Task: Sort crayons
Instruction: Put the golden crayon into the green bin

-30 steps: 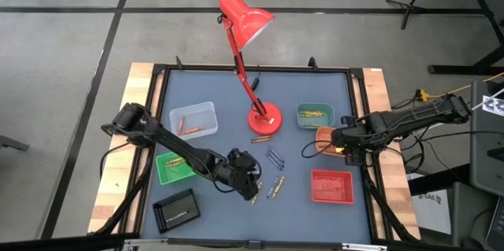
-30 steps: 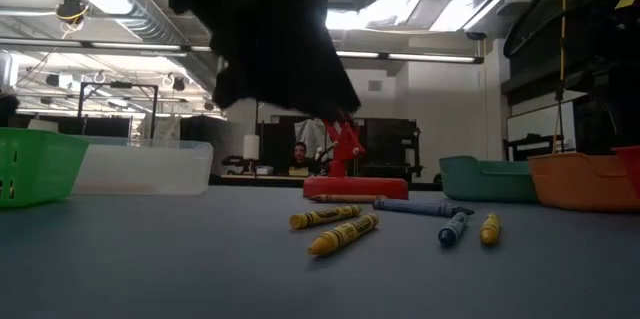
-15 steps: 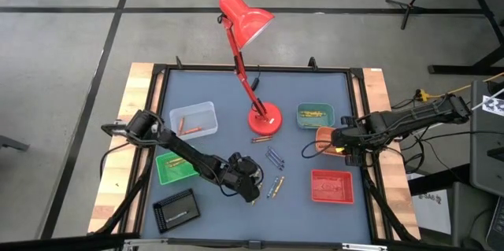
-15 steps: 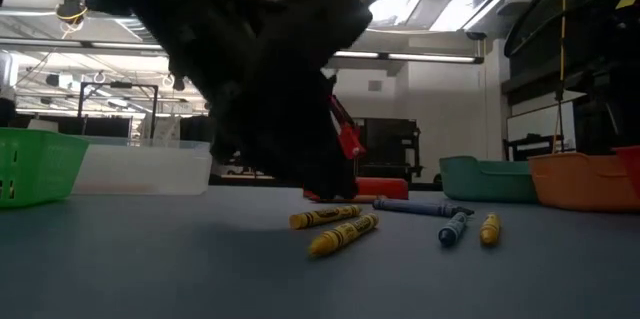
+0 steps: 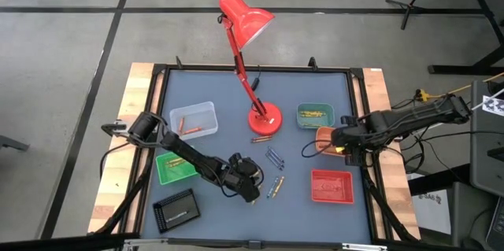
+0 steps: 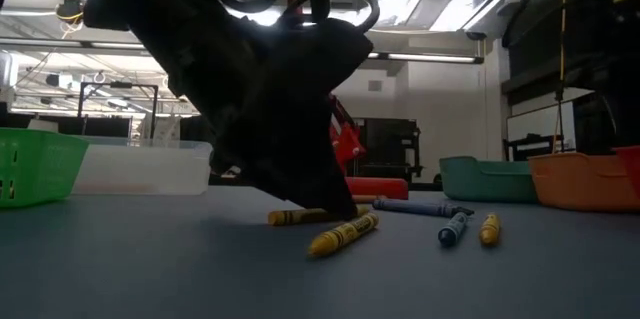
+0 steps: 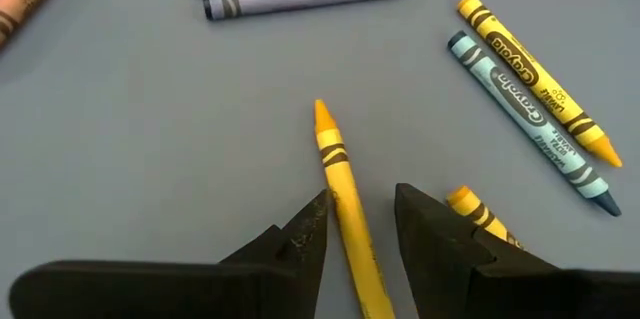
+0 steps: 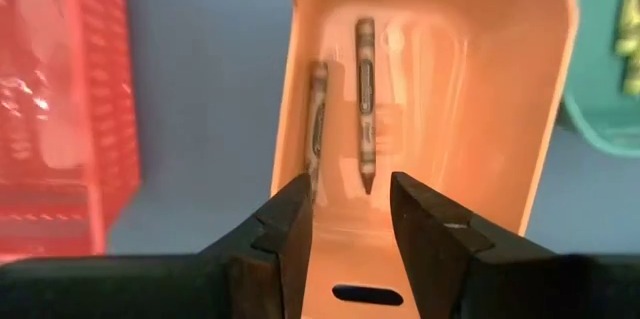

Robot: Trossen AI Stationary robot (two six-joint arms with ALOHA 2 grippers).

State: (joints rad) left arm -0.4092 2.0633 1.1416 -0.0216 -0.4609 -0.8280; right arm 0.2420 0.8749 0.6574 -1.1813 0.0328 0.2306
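Loose crayons lie flat on the grey mat: yellow ones (image 5: 276, 186), blue-purple ones (image 5: 274, 157) and two orange ones (image 5: 261, 138). My left gripper (image 7: 360, 204) slants down to the mat, open, with one yellow crayon (image 7: 335, 154) between its fingers. A second yellow crayon (image 7: 475, 209) lies just outside one finger. My right gripper (image 8: 350, 209) hangs open over the orange tray (image 8: 480, 109), which holds two crayons (image 8: 365, 99). It touches nothing. My left gripper stands astride the yellow crayon's rear half (image 7: 348, 221), and the crayon points away along the fingers. The fingers slant down from the table's near left. One fingertip (image 6: 335, 204) reaches the crayon in the low view; I cannot tell whether it touches. The crayon lies flat on the mat.
A red desk lamp (image 5: 264, 119) stands at mid table. Around it are a clear tray (image 5: 193, 119), a green basket (image 5: 175, 166), a teal tray (image 5: 315, 115), a red basket (image 5: 331, 186) and a black box (image 5: 175, 209). A yellow and a light blue crayon (image 7: 530, 109) lie farther off.
My left gripper has come down onto the mat at the yellow crayons, its fingers keeping the same gap. The yellow crayon between them has slid a little toward the table's left. The other yellow crayon has stayed where it was.
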